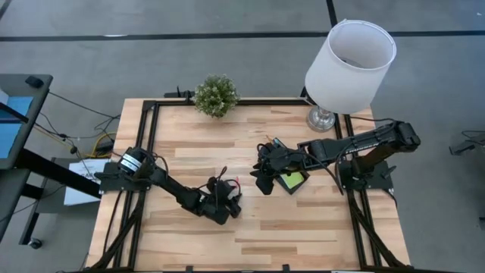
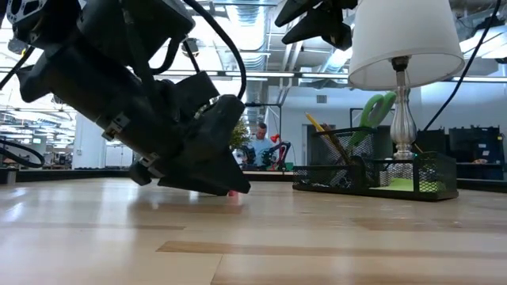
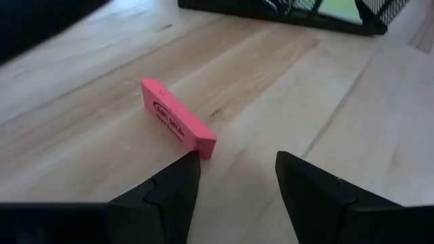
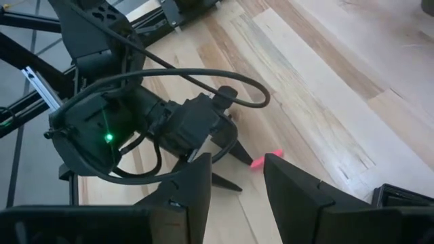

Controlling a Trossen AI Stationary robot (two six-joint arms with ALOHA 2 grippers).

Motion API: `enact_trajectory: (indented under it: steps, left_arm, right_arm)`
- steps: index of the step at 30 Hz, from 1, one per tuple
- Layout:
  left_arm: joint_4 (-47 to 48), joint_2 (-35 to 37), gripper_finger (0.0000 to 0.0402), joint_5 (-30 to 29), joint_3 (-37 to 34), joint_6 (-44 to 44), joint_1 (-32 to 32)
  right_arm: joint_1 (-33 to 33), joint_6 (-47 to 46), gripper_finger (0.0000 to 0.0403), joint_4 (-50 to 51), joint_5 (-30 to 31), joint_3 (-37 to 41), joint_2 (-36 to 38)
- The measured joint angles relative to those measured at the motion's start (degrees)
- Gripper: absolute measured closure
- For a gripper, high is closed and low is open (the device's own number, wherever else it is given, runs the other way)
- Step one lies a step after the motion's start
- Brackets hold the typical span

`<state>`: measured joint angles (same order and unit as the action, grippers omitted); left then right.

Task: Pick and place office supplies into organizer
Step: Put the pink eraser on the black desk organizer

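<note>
Left gripper (image 3: 234, 176), lower centre of the left wrist frame, fingers apart and empty, one tip just beside the pink eraser (image 3: 178, 117). The eraser lies flat on the table (image 3: 102, 156) at frame centre — likely light, slightly soft, grippy; best pinched across its narrow faces. Farther off, the organizer (image 1: 292, 180); over it the right gripper (image 1: 264, 182), fingers apart.
</note>
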<state>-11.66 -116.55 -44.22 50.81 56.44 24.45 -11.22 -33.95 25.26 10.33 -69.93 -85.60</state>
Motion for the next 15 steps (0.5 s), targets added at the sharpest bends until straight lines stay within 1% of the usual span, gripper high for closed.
enact_trajectory:
  steps: [4,11,15]
  left_arm:
    - [0.68,-0.39,0.0207,-0.66,0.00,2.28,-0.04]
    - [1.65,-0.66,0.0207,-2.53,0.37,3.75,-0.45]
    - [3.74,-0.64,0.0207,-2.93,0.37,5.61,-0.63]
  right_arm:
    - [0.00,0.00,0.0274,0.00,0.00,0.00,0.00]
    - [0.00,-0.04,0.0274,-0.02,0.00,0.00,0.00]
    - [-0.02,-0.05,0.0274,-0.04,-0.01,0.00,0.00]
